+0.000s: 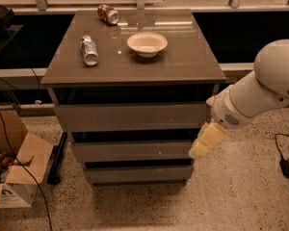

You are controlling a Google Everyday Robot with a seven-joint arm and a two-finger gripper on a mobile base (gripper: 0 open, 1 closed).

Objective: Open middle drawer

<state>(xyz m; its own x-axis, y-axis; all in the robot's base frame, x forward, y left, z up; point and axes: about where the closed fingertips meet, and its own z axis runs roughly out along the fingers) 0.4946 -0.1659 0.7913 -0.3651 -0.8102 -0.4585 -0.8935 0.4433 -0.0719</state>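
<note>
The cabinet (135,66) has three grey-brown drawer fronts. The middle drawer (130,151) is the second front and sits flush with only a dark gap above it. The taller top drawer front (132,117) is above it and the lowest front (137,173) below. My gripper (202,146), cream-coloured on a white arm (260,93), hangs above the right end of the middle drawer front, about level with the cabinet top, close to its right edge. Whether it touches the front cannot be told.
On the cabinet top lie a white bowl (147,43), a crushed silver can (89,50) and a second can (108,14) at the back. An open cardboard box (14,172) stands on the floor at left. Cables (285,163) lie at right.
</note>
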